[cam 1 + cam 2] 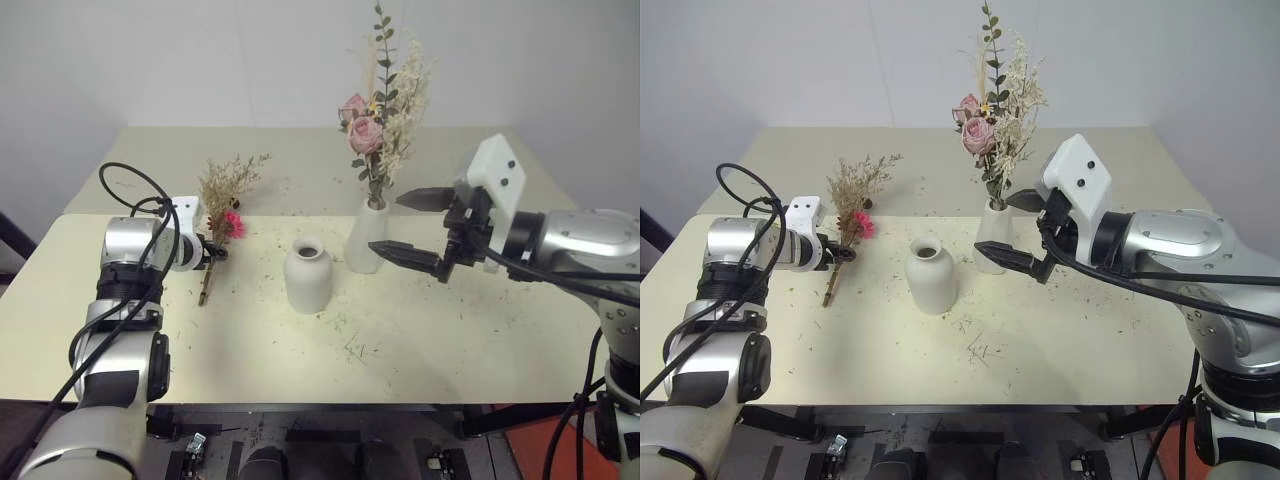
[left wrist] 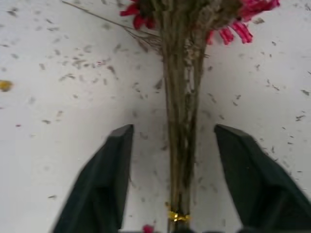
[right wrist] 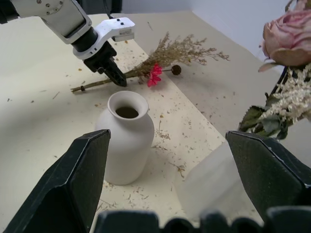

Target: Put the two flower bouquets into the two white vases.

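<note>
left gripper [image 2: 172, 141] sits down over the tan dried-grass bouquet with the magenta flower [image 1: 222, 205] — fingers apart either side of the stems, not yet gripping. bouquet lies flat on the cream table [image 1: 450, 340], stems running along the gripper's line. right gripper [image 1: 425, 228] is open — near the tall white vase [image 1: 366, 240].

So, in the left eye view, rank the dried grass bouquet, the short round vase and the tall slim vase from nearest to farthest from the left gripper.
1. Dried grass bouquet: lying on the table, its stems between the left gripper's fingers.
2. Short round vase: empty, mid-table, toward the robot's right of that gripper.
3. Tall slim vase: farther right, already holding the rose bouquet.
</note>
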